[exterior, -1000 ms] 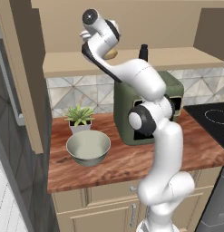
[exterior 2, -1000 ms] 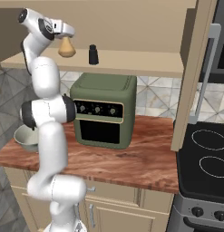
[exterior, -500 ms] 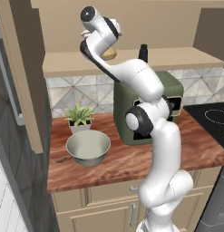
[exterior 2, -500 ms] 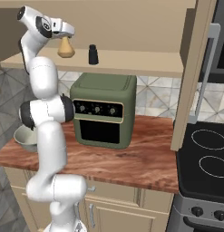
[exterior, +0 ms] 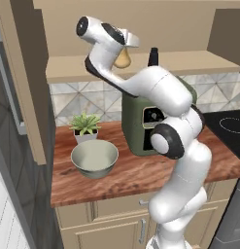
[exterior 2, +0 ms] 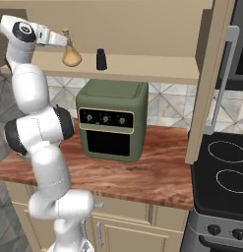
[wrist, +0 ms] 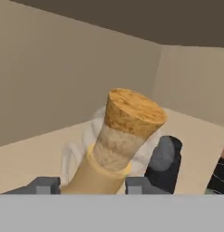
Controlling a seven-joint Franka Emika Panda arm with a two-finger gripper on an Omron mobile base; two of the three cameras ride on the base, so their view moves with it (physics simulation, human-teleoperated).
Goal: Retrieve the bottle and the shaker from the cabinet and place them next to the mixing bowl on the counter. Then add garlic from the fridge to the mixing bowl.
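Note:
A tan flask-shaped bottle (exterior: 122, 58) (exterior 2: 71, 55) with a cork stopper is held above the open cabinet shelf (exterior 2: 142, 69). In the hand view the bottle (wrist: 118, 145) leans between the two fingertips. My gripper (exterior: 129, 41) (exterior 2: 61, 38) (wrist: 90, 186) is up at the shelf, shut on the bottle's neck. Just right of the bottle, apart from it, a small dark shaker (exterior: 153, 57) (exterior 2: 101, 59) (wrist: 164, 163) stands on the same shelf. The pale green mixing bowl (exterior: 94, 168) sits on the wooden counter below, at the left. The garlic is out of view.
A green toaster oven (exterior: 141, 121) (exterior 2: 112, 120) stands under the shelf, and a small potted plant (exterior: 85, 125) sits behind the bowl. Open cabinet doors (exterior: 22, 87) (exterior 2: 211, 74) hang at either side. The black stovetop (exterior 2: 224, 167) borders the counter on the right.
The fingers have come together on the bottle's neck. The arm has clearly moved, and the bottle with it; the shaker stays where it was on the shelf.

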